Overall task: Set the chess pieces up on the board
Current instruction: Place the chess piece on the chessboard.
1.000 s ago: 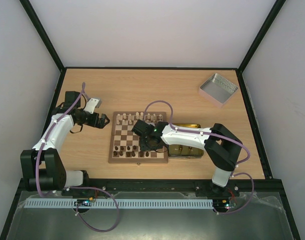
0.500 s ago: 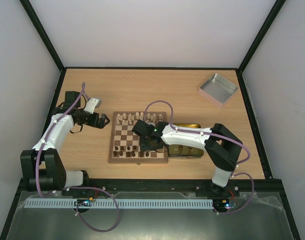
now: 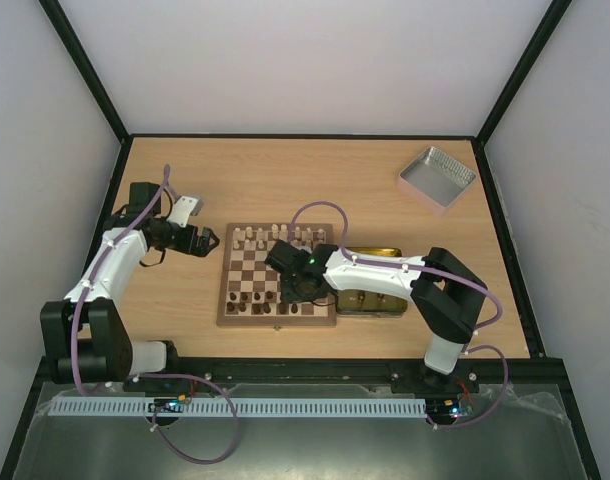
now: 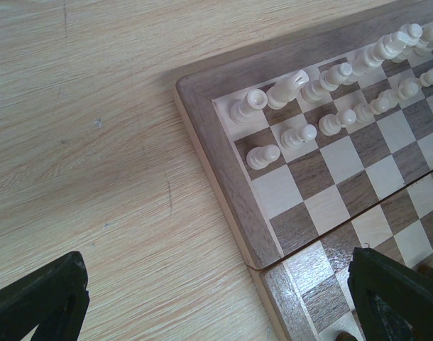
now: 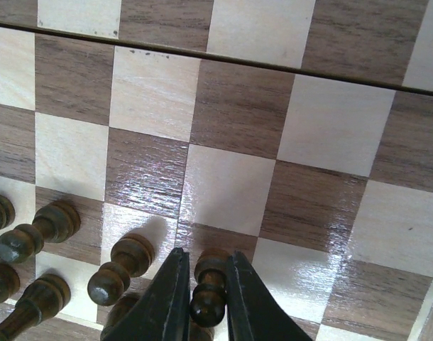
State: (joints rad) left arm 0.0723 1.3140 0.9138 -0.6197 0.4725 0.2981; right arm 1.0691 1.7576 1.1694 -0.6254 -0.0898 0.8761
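The dark pawn (image 5: 206,311) was clamped between the nearly closed fingers of the right gripper (image 5: 206,256), low over the near dark ranks of the board (image 3: 223,290). Whether its base touched the square could not be told. Other dark pieces (image 5: 124,264) stood just beside it.

Judgement: seat it flat and centred, part the fingers only slightly, then lift straight up to spare the neighbours.

Pale pieces (image 4: 294,135) lined the far ranks. The left gripper (image 3: 207,242) hung wide open and empty over the table (image 3: 315,180), beside the board's far-left corner.
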